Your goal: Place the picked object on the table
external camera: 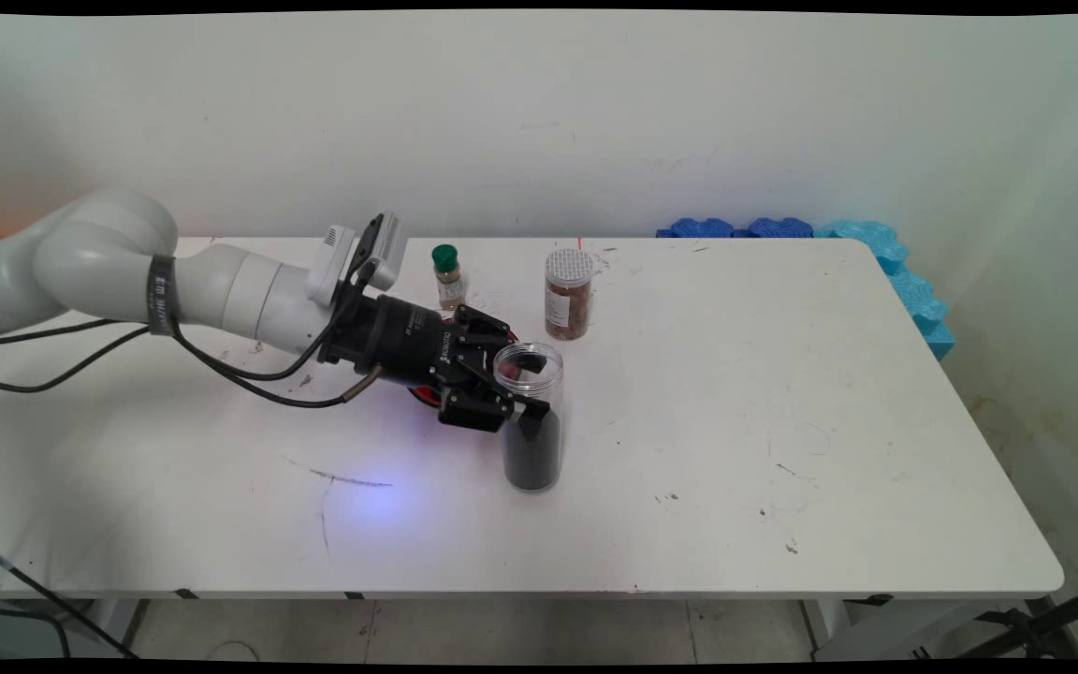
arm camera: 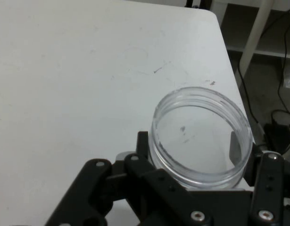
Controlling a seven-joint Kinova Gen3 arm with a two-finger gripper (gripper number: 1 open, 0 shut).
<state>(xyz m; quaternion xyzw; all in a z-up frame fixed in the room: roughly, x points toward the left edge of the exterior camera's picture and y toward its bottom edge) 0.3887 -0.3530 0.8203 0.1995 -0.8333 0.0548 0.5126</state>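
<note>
Arm: you have the white arm reaching low across the white bench (external camera: 782, 393) from the left, its black cables trailing over the bench top behind it.
Gripper: your black two-finger gripper (external camera: 522, 386) (arm camera: 196, 157) slants downward, just below the rim of the jar.
Red object: something red (external camera: 427, 393) shows under the gripper body, on the bench; you cannot tell what it is.
Green-capped bottle: a small clear bottle with a green cap (external camera: 447, 277) stands behind the gripper, near it but apart.
Held jar: the clear, lidless plastic jar partly filled with dark contents (external camera: 531, 421) (arm camera: 201, 141) stands upright near the bench's middle, and your fingers are closed on its upper wall, one on either side. The main view does not show whether its base rests on the bench or hangs just above it.
White-lidded jar: a clear jar of brown contents with a white perforated lid (external camera: 568, 294) stands behind the held jar, near it, not touching.
Foam: blue foam blocks (external camera: 885, 253) line the bench's far right corner, well apart.
Risk, spill: the jar is open, so any tilt of your wrist could pour out the dark contents.
Risk, slip: the hold is high on a smooth wall with the weight low, so in my judgement a quick swing may make it pivot or slide.
Risk, collision: a sweep backwards could knock over the two containers behind.
</note>
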